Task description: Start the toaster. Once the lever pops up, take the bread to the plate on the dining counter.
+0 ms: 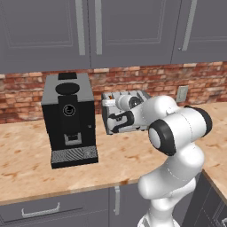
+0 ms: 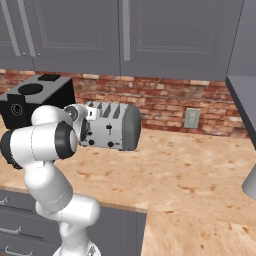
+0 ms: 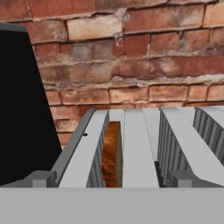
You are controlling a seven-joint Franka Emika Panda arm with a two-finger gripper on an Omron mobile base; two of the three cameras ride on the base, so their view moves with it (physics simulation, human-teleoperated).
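The boxy silver metal toaster (image 2: pixel 111 126) stands beside the tall black coffee machine (image 1: pixel 69 119) on the speckled wood surface (image 2: pixel 190 170). The tan bread slice (image 3: pixel 112 153) sits in its slot. The jaws are wide apart, holding nothing; they might miss the lever and bump the toaster.

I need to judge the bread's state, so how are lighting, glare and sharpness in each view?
Left base view: even, flat light, no glare on the toaster. Right base view: equally sharp, soft shadows. Hand view: bread crisp in its slot, no blur.
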